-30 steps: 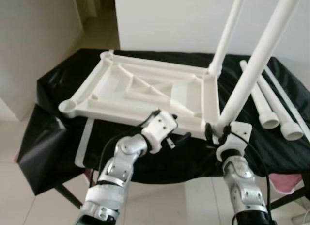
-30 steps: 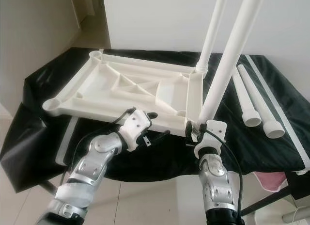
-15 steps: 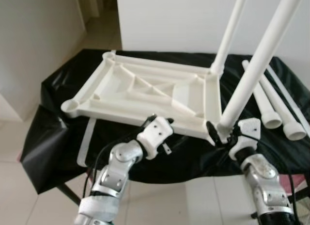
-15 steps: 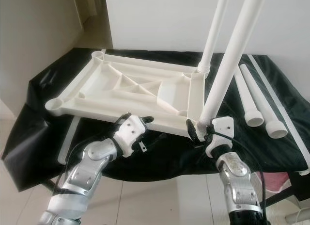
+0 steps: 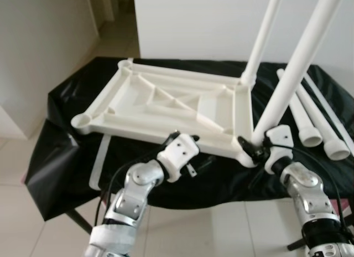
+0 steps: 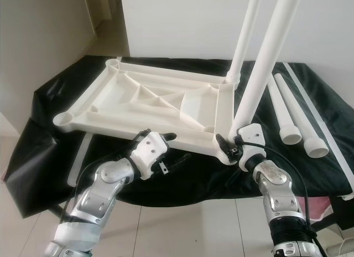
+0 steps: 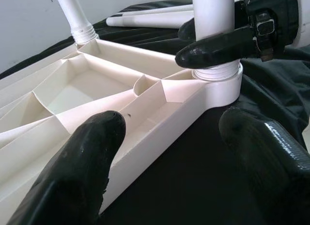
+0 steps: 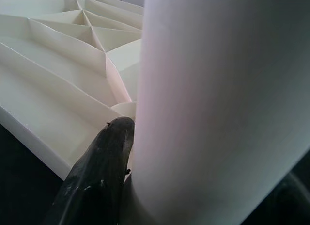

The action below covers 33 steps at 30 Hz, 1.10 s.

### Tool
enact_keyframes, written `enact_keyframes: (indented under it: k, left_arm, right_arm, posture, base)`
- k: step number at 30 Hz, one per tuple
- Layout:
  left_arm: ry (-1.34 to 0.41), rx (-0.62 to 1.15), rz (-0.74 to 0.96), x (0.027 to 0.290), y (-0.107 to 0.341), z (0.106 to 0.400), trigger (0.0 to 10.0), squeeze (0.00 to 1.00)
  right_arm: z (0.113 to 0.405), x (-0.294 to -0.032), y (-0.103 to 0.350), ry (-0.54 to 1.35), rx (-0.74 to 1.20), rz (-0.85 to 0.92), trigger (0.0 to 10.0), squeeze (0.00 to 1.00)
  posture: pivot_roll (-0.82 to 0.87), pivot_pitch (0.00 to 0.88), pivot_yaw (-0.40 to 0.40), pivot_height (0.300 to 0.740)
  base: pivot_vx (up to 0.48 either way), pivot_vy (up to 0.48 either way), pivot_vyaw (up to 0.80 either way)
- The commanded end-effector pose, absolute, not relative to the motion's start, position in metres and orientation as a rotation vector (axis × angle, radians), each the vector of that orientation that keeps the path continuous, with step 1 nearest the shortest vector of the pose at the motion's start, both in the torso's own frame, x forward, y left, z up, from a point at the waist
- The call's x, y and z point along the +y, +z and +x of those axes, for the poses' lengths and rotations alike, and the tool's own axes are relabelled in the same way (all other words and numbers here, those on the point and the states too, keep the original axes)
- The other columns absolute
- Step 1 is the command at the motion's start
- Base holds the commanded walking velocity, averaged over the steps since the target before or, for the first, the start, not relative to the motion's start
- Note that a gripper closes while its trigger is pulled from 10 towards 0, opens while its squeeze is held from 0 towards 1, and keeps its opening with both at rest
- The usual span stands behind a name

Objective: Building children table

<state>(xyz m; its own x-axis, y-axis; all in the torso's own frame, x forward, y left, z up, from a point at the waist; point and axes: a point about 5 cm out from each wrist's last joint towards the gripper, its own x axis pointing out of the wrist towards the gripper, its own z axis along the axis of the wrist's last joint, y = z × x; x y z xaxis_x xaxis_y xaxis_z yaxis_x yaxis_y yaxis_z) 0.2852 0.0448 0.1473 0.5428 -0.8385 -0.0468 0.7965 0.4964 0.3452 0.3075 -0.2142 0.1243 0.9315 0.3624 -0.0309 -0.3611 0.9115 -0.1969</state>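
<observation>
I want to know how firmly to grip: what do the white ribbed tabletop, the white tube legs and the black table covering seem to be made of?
White ribbed tabletop: apparently moulded plastic, with thin webs and a smooth matte skin. White tube legs: likely the same plastic; hollow ends show on the loose ones. Black table covering: seemingly a thin glossy sheet, creased and draped. Right gripper clasps a leg's base.

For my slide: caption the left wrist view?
Right tool grips the leg seated in the upturned tabletop.
</observation>
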Motion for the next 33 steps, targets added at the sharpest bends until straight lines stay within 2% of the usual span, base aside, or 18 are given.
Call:
enact_keyframes:
  k: [1,8,9,11,12,18,21,33]
  left_arm:
    - [-0.915,-0.125,0.351,0.048,0.146,0.287,10.0,0.0]
    - [-0.908,-0.118,0.366,0.05,0.144,0.287,10.0,0.0]
    - [-0.904,-0.117,0.37,0.05,0.144,0.288,10.0,0.0]
    - [-0.901,-0.116,0.374,0.05,0.144,0.288,10.0,0.0]
    - [-0.892,-0.113,0.378,0.051,0.144,0.289,10.0,0.0]
    - [-0.854,-0.106,0.4,0.055,0.143,0.295,10.0,0.0]
    - [-0.832,-0.089,0.419,0.058,0.14,0.3,10.0,0.0]
    - [-0.817,-0.075,0.448,0.058,0.134,0.306,10.0,0.0]
  right_arm:
    - [0.305,-0.211,0.114,0.416,0.049,-0.23,0.0,0.0]
    - [0.304,-0.213,0.106,0.392,0.083,-0.221,0.0,0.0]
    - [0.303,-0.214,0.106,0.378,0.086,-0.207,3.5,0.0]
    - [0.303,-0.214,0.105,0.37,0.086,-0.197,3.5,0.0]
    - [0.303,-0.213,0.105,0.356,0.088,-0.19,10.0,0.0]
    - [0.299,-0.207,0.103,0.268,0.084,-0.148,10.0,0.0]
    - [0.3,-0.203,0.102,0.079,0.074,-0.099,10.0,0.0]
    - [0.294,-0.193,0.101,-0.262,0.054,-0.012,10.0,0.0]
  posture:
    - [0.01,0.0,-0.038,0.74]
    - [0.01,0.0,-0.034,0.74]
    - [0.0,0.0,-0.033,0.74]
    - [0.0,0.0,-0.033,0.74]
    - [0.0,0.001,-0.032,0.74]
    - [0.0,0.0,-0.03,0.74]
    - [-0.01,0.0,-0.026,0.74]
    - [-0.01,0.0,-0.02,0.74]
  base:
    - [0.0,0.0,0.0]
    - [0.0,0.0,0.0]
    - [0.0,0.0,0.0]
    - [0.0,0.0,0.0]
    - [0.0,0.0,0.0]
    - [0.0,0.0,0.0]
    - [0.0,0.0,0.0]
    - [0.0,0.0,0.0]
